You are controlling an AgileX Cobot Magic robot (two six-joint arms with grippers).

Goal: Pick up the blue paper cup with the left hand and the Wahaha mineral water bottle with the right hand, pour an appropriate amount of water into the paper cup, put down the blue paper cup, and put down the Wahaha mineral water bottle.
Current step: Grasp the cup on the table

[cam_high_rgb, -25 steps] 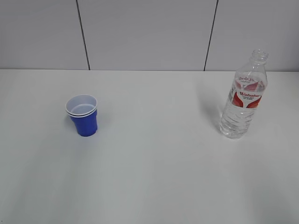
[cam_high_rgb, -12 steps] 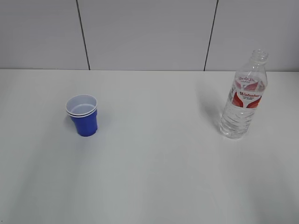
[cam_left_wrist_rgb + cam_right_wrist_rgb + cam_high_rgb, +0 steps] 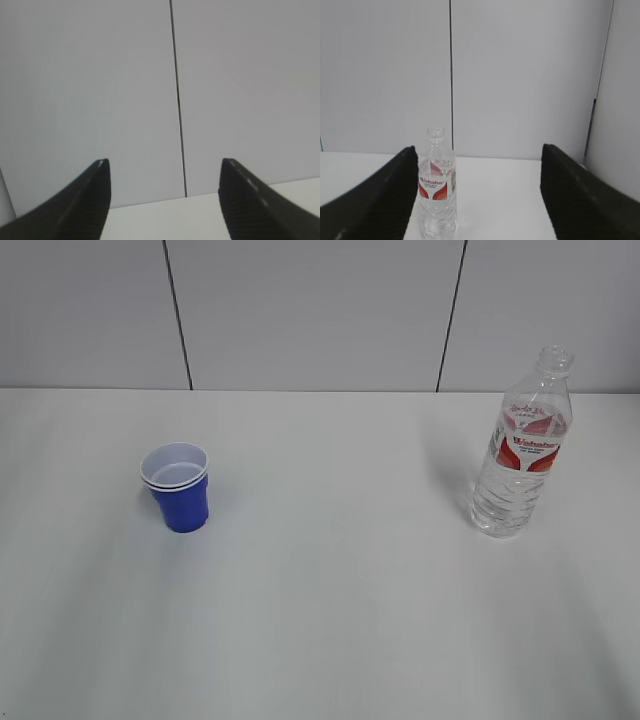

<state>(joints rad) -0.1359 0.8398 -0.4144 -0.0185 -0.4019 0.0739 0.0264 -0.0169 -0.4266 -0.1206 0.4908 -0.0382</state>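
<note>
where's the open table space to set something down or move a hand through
Widest bare stretch: the table between the blue paper cup and the Wahaha mineral water bottle, plus everything nearer the camera. Nowhere is crowded.

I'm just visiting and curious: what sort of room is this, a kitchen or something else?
Probably a lab or test bench, not a kitchen: a bare white table, plain grey panelled walls, and only a blue paper cup and an uncapped water bottle laid out.

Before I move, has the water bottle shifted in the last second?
No. The water bottle stands upright at the same spot, just right of the dark wall seam.
</note>
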